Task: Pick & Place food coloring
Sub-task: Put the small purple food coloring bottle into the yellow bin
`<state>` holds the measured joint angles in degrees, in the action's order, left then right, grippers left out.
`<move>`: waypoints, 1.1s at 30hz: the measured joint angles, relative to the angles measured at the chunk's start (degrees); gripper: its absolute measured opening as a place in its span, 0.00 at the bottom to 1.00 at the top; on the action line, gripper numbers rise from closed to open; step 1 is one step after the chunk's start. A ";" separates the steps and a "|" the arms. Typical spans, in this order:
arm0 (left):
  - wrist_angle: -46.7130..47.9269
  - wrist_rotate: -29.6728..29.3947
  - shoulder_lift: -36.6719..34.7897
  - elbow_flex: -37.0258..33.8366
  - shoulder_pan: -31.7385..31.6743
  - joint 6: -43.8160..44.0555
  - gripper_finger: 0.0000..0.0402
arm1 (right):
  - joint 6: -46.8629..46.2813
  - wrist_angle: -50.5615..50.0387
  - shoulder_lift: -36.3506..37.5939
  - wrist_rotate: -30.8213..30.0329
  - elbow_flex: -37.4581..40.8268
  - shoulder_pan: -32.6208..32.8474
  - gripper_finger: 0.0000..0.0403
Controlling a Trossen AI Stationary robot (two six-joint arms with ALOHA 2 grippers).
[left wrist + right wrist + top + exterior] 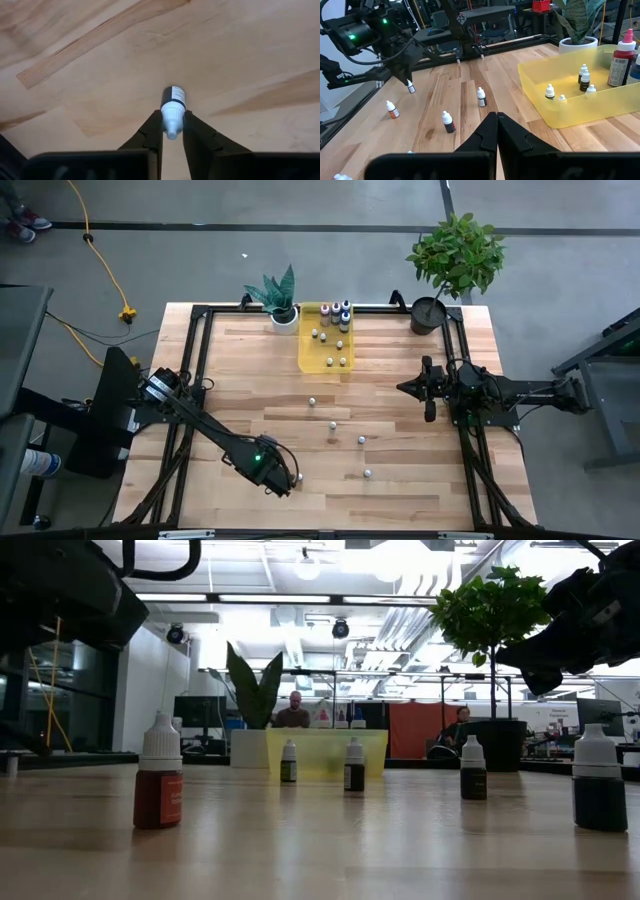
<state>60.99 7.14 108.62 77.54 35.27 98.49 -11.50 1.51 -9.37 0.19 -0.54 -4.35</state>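
1. Yellow tray (312,352) on the wooden surface (400,480), ahead of the right hand
2. Snake plant (275,292) beside the tray
3. Leafy potted plant (455,255) near the right hand

From overhead the left gripper (293,478) hides pretty much all of the bottle (173,110) pinched between its fingers. The bottles in the yellow tray (312,355) show red and dark colors, and the label text is unreadable in the wrist shot too.
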 joint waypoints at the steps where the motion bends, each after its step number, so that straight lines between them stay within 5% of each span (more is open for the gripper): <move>1: 0.02 0.09 0.00 0.04 0.00 -0.58 0.11 | 0.02 -0.01 0.00 -0.02 0.02 -0.01 0.00; 17: 10.32 -3.71 -5.34 11.78 -3.10 -8.60 0.09 | 0.00 -0.01 0.02 -0.02 0.02 -0.01 0.00; 24: 22.72 -9.43 -5.40 23.08 -9.99 -23.04 0.09 | 0.01 -0.01 0.02 0.00 0.01 0.01 0.00; 33: 24.57 -15.36 -5.46 30.66 -22.38 -46.46 0.09 | 0.00 0.01 0.02 0.00 0.02 -0.01 0.00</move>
<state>85.56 -8.22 103.15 108.19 12.89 52.04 -11.50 1.51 -9.34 0.19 -0.51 -4.36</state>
